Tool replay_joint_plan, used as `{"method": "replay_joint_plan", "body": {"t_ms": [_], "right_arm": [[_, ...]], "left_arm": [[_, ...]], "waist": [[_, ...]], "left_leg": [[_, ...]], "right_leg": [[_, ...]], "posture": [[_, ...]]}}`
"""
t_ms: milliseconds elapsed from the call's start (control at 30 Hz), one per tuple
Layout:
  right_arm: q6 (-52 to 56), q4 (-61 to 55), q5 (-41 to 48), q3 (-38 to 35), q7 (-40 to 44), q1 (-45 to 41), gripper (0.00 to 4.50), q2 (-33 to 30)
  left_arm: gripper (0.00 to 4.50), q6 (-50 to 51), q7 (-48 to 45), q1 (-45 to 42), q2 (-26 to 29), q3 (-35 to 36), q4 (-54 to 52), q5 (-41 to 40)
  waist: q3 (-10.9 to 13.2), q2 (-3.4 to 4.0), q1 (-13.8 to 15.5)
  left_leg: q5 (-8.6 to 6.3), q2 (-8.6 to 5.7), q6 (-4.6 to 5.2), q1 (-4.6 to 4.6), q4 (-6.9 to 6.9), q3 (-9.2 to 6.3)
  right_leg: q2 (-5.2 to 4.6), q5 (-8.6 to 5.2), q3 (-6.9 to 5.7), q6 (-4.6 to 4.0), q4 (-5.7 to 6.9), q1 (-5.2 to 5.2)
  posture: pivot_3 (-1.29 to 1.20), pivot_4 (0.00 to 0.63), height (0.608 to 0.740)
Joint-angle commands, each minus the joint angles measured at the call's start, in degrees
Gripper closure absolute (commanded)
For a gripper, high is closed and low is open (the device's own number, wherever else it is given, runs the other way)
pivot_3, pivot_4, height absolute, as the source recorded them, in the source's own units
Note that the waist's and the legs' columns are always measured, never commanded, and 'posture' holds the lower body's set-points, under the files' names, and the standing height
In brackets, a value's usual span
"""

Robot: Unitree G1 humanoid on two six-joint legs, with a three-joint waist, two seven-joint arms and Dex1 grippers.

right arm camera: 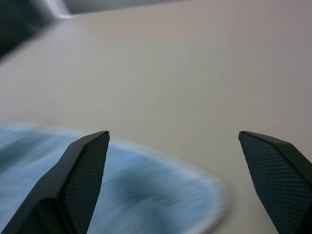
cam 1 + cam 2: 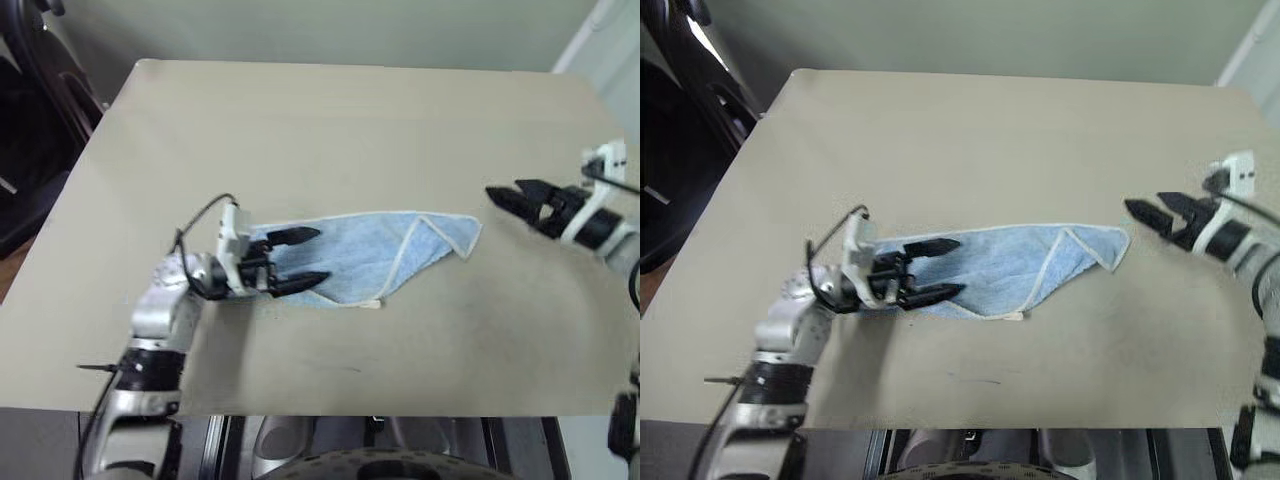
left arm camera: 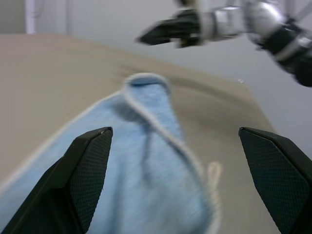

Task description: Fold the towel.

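I see a big tan worktop with the towel lying near the middle, a bit toward my side. The towel is blue and already bunched into a long, loose shape. Its long way runs from my left to my right across the worktop, and one white-edged flap is turned over near the right end. My left tool is closest. It points sideways to the right, low over the left end of the towel, with its two black fingers spread wide, one by each long edge. It holds nothing; I can't tell if the fingers touch the cloth. My right tool is up in the air just past the towel's right end, pointing left toward it. Its fingers are wide too, and it is empty. So the towel lies between my two tools, with each end facing one of them. I think the next move is to pinch the two ends, and the left tool has less way to go.
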Motion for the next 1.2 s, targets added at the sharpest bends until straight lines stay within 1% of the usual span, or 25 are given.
{"method": "replay_joint_plan", "body": {"t_ms": [33,100,233,367,467,600,700,833,1000,1167,1200], "right_arm": [[-3.1,-0.4,-2.7,1.3,1.5,0.5,0.0,0.2],[-3.2,-1.6,-2.8,1.0,1.7,1.3,0.0,0.5],[0.7,-1.2,-1.3,0.5,1.6,1.3,0.0,0.7],[2.4,2.9,-1.5,0.7,1.6,-1.9,0.0,1.5],[2.8,8.4,-3.4,2.3,2.8,-4.9,0.0,0.9],[1.6,17.9,-7.0,5.6,6.1,-9.0,0.0,0.5],[0.9,22.0,-9.2,8.2,9.7,-10.9,0.0,0.5],[-0.6,24.8,-11.4,11.4,14.5,-12.1,0.0,1.3],[-3.1,29.8,-14.5,13.3,16.8,-14.0,0.0,3.0],[-3.0,29.3,-15.8,15.2,21.1,-14.2,0.0,3.4],[-2.7,28.6,-15.8,15.5,22.0,-14.0,0.18,3.3]], "left_arm": [[0.02,-1.0,2.9,-1.2,-0.1,0.8,-2.8,0.4],[0.02,-0.8,3.8,-1.9,-0.4,0.4,-2.7,0.3],[0.02,-0.6,3.6,-2.7,-0.4,-0.2,-2.4,0.0],[0.02,-0.5,3.4,-3.4,-0.5,-0.7,-2.1,0.0],[0.02,-0.5,3.5,-3.8,-0.9,-1.2,-1.8,0.1],[0.02,-0.9,3.3,-3.5,-1.0,-1.7,-1.9,0.4],[0.02,-1.1,3.6,-3.3,-0.8,-1.3,-2.0,0.3],[0.02,-1.1,3.9,-2.1,0.0,-0.7,-3.0,0.2],[0.02,-1.2,4.8,-0.8,0.8,-0.6,-4.7,0.1],[0.02,-0.5,5.9,0.0,1.1,-0.4,-6.3,-0.7],[0.0,-0.8,5.9,0.1,1.2,-0.4,-6.1,-0.6]], "waist": [[0.1,0.11,0.9],[0.1,0.39,1.5],[0.1,0.42,1.5],[0.1,0.43,1.3],[0.1,0.43,1.2],[0.1,0.43,1.2],[0.1,0.44,1.2],[0.2,0.48,1.2],[0.2,0.47,0.7],[0.2,0.47,0.5],[0.2,0.47,0.5]], "left_leg": [[-0.1,0.0,0.18,-0.05,-0.04,-0.12],[-0.11,0.0,0.17,-0.08,-0.06,-0.16],[-0.16,-0.01,0.07,-0.08,-0.03,-0.1],[-0.14,-0.01,0.01,-0.07,0.01,-0.06],[-0.13,-0.01,0.03,-0.02,0.01,-0.05],[-0.08,0.0,0.05,0.0,0.0,-0.07],[-0.07,0.0,0.06,0.01,0.0,-0.07],[-0.1,0.01,0.03,0.0,-0.02,-0.06],[-0.14,0.02,0.0,0.05,-0.02,-0.06],[-0.06,0.02,0.0,0.08,0.01,-0.06],[-0.05,0.03,-0.02,0.1,0.0,-0.06]], "right_leg": [[0.02,-0.02,-0.09,-0.09,0.05,-0.01],[0.03,-0.04,-0.11,-0.17,0.24,-0.11],[0.03,-0.04,-0.09,-0.23,0.27,-0.11],[0.03,-0.02,-0.08,-0.24,0.22,-0.1],[0.03,0.08,-0.07,-0.32,0.23,-0.11],[0.03,0.12,-0.08,-0.39,0.25,-0.11],[0.03,0.13,-0.08,-0.4,0.27,-0.12],[0.03,0.13,-0.09,-0.4,0.28,-0.14],[0.03,0.13,-0.11,-0.47,0.27,-0.14],[0.03,0.05,-0.11,-0.94,0.27,-0.13],[0.03,0.05,-0.11,-0.98,0.3,-0.13]], "posture": [[0.0,0.15,0.733],[0.0,0.15,0.733],[0.0,0.15,0.733],[0.0,0.15,0.733],[0.0,0.15,0.733],[0.0,0.15,0.733],[0.0,0.15,0.733],[0.0,0.15,0.733],[0.0,0.15,0.733],[0.0,0.15,0.733],[0.0,0.15,0.733]]}}
